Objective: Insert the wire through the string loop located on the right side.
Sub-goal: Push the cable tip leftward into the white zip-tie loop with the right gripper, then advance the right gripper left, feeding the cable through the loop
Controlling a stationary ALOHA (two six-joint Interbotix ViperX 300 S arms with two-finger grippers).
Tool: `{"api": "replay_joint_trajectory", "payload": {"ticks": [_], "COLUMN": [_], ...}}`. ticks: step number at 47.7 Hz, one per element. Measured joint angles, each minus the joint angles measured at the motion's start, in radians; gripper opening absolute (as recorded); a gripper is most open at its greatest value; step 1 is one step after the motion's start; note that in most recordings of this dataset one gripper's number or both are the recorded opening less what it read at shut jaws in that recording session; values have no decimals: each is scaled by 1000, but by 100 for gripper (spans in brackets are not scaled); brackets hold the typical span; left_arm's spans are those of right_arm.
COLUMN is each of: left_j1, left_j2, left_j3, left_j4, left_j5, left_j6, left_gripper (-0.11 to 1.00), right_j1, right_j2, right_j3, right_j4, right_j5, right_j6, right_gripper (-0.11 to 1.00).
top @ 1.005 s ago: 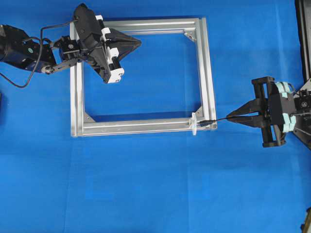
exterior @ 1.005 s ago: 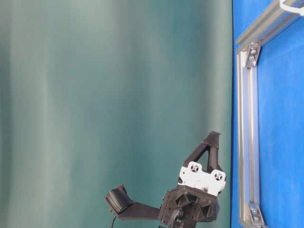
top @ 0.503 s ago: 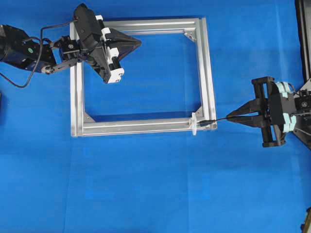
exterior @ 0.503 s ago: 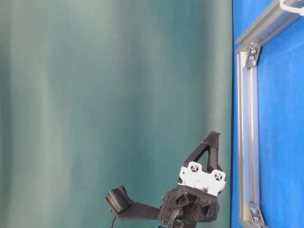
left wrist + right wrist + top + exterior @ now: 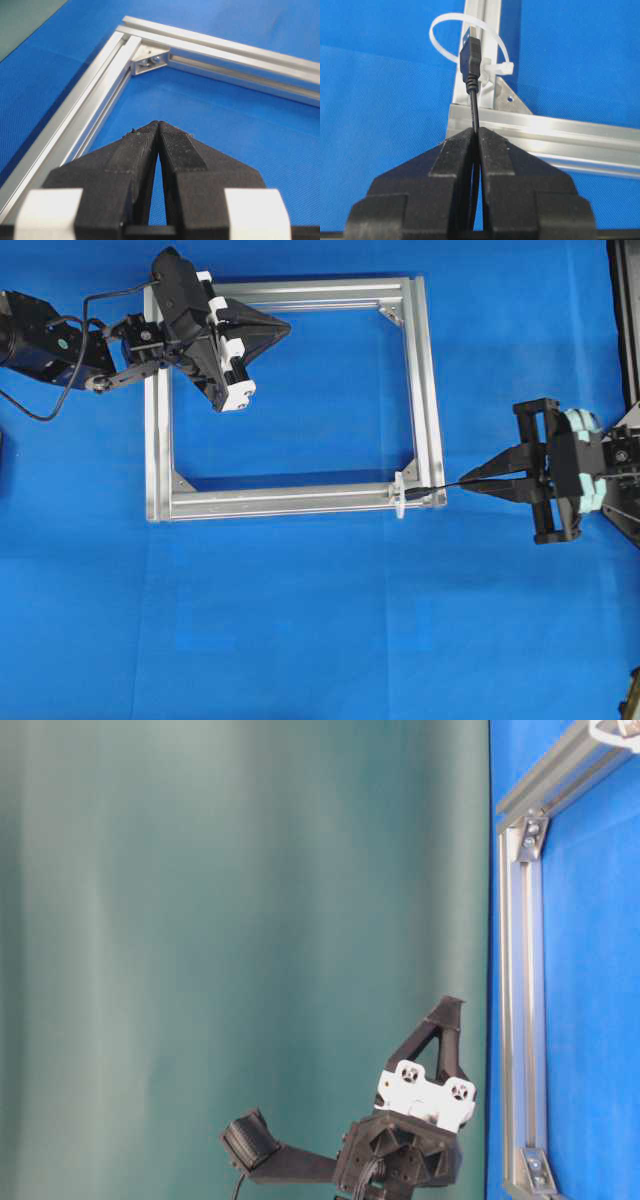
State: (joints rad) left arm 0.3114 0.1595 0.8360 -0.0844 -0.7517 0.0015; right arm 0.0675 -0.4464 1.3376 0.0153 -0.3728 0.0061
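A robotics lab: blue-covered bench (image 5: 300, 640), green curtain (image 5: 240, 920) (plain backdrop), aluminium frame (image 5: 290, 502).

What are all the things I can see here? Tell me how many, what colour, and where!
Silver aluminium frame: one, silver, lying flat on the cloth in the middle of the overhead view.
White string loop: one, white, standing up from the frame near its lower right corner.
Thin black wire with a plug tip: one, black, reaching from the right gripper to the loop, plug tip right at the loop.
Triangular corner brackets: silver, inside the frame's corners.
Blue cloth: one, blue, covering the table.
Green curtain: one, green, behind the table in the table-level view.
Left gripper: black and white, shut, empty, over the frame's upper left.
Right gripper: black, shut on the wire, right of the frame.
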Motion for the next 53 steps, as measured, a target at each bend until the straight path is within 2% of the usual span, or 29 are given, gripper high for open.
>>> {"api": "replay_joint_trajectory", "payload": {"ticks": [26, 53], "left_j1": [0, -6], "left_j2": [2, 2], "left_j3": [2, 2], "left_j4": [0, 0], "left_j5": [-2, -3], "left_j6": [0, 0], "left_gripper": [0, 0], "right_j1": [0, 3], "right_j2": [288, 299], "right_j3": [-190, -201], "right_j4": [0, 0], "right_j5": [-69, -71], "right_j6": [0, 0], "right_gripper": [-3, -3]}}
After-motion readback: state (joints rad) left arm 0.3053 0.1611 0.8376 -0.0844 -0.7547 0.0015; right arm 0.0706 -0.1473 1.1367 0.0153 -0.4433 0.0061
